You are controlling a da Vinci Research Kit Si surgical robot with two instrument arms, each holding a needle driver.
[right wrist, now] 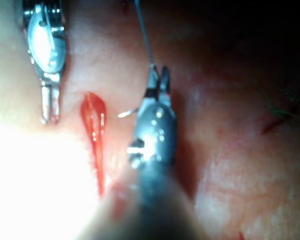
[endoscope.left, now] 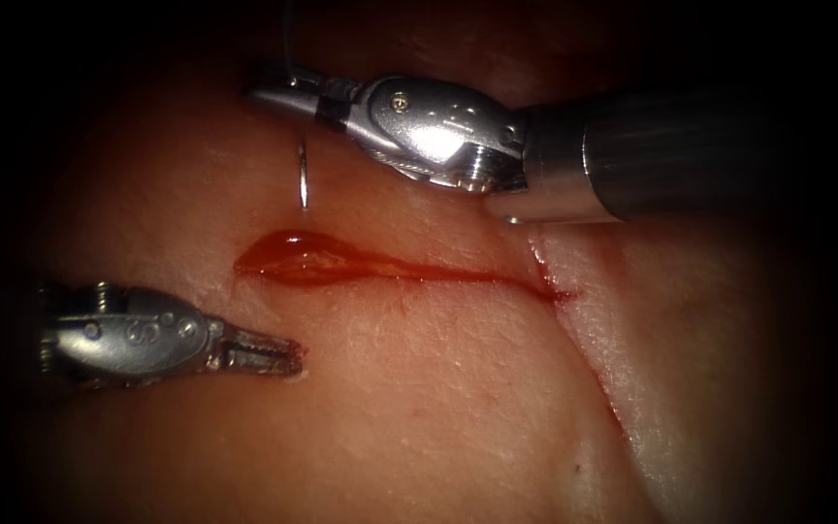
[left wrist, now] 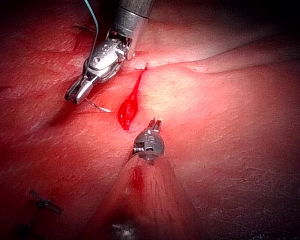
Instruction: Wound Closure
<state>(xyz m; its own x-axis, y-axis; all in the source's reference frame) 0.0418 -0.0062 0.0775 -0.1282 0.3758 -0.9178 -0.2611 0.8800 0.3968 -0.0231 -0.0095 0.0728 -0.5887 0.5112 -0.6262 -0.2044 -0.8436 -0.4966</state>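
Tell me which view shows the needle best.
The endoscope view: the needle hangs from the right tool above the cut, its curve clear of tissue. Both wrist views show just a short pale sliver beside that tool.

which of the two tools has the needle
The right tool's claw, above the cut, holds the needle clear of the tissue; the left tool's claw holds nothing.

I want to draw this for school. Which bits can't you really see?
- The needle: the right hand holds its upper end above the cut; the endoscope view leaves unclear whether the tip touches the tissue.
- The thread: it runs off the picture's edge in the left wrist view.
- The left hand: holds nothing, but whether its tips rest on the tissue is too small to tell.
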